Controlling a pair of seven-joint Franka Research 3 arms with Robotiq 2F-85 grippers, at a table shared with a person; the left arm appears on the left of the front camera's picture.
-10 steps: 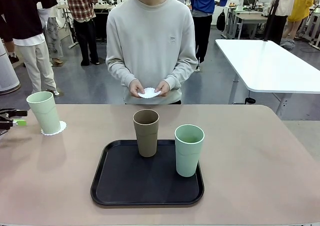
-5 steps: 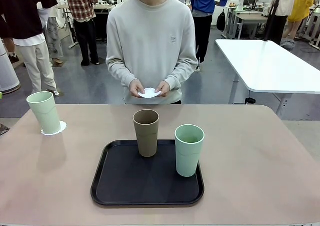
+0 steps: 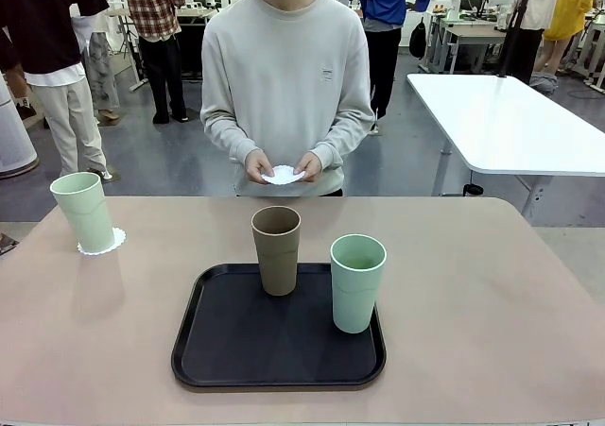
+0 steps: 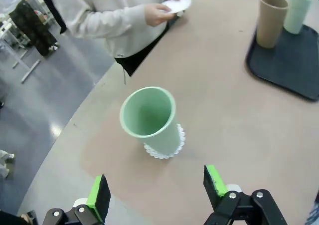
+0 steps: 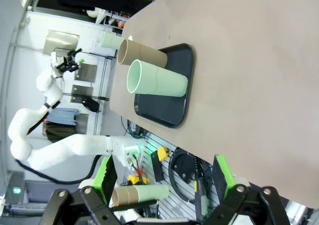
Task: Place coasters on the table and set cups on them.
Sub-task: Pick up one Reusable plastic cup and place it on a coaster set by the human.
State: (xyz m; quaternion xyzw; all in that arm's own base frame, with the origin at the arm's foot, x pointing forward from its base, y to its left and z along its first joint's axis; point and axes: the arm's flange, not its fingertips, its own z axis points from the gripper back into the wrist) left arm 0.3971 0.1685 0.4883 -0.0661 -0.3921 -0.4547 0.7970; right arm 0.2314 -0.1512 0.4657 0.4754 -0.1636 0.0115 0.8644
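front view: at 9 o'clock a mint cup is set on its coaster on the table, so one place is judged done. the tan cup and the second mint cup wait on the black tray. a spare coaster is held ready by the person at 12 o'clock.
left wrist view: the left gripper, drawn back from the cup since a second ago, is spread wide and holds nothing.
right wrist view: the right gripper is fully parted too, with nothing held.

Three cups (two mint, one brown), two coasters, one tray
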